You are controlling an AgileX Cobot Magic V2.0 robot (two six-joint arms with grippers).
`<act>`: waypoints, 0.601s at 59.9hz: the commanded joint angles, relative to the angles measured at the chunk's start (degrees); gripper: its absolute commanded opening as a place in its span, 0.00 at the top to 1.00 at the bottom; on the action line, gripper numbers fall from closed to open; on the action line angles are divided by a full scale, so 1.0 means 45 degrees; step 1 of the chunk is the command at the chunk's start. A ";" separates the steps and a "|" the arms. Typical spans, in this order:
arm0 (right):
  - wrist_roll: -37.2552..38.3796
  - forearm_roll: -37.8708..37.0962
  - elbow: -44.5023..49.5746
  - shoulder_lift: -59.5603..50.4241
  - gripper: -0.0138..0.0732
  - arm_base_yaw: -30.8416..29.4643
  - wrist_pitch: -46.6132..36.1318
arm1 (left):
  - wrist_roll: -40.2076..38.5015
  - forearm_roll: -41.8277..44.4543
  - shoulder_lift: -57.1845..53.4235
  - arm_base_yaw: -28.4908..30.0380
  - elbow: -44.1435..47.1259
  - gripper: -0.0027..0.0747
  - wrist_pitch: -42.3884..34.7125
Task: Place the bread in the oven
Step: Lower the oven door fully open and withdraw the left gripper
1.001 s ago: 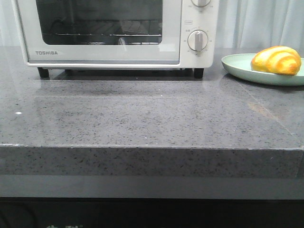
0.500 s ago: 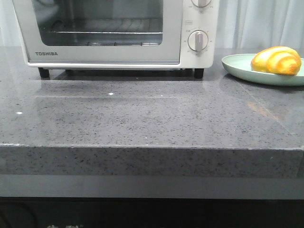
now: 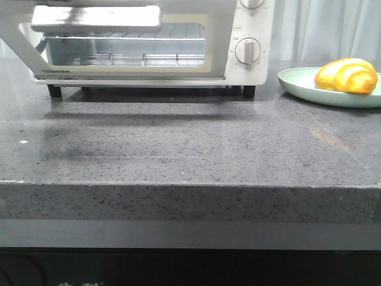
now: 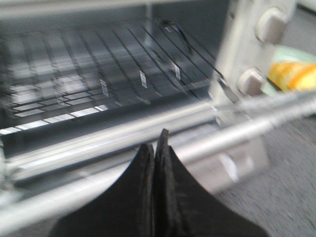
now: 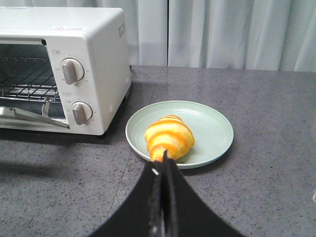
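Glossy golden striped bread [image 5: 169, 138] sits on a pale green plate [image 5: 212, 124] beside the boxy white oven [image 3: 250, 36], door partly down; both black grippers, left [image 4: 156, 148] and right [image 5: 163, 165], seem pressed closed, empty.

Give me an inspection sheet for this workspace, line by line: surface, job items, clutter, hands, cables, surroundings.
Surface: dark grey speckled stone counter, glossy, with a faint pale smudge toward the right.
Job items: white oven at the back left, door partly lowered and blurred, wire rack visible inside and bare. Bread lies on a pale green plate right of the oven, not touching it.
Clutter: nothing seen.
Hands: left hand shut, close in front of the oven door's bar handle; contact cannot be told. Right hand shut and holding nothing, pointing at the bread from the near side.
Cables: nothing seen.
Surroundings: pale curtain behind the counter.
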 commanded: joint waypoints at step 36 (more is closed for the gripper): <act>-0.0113 0.0028 -0.0455 0.0223 0.92 -0.0061 -0.0958 | -0.0123 -0.0517 -0.4703 0.5131 0.1242 0.99 -0.0245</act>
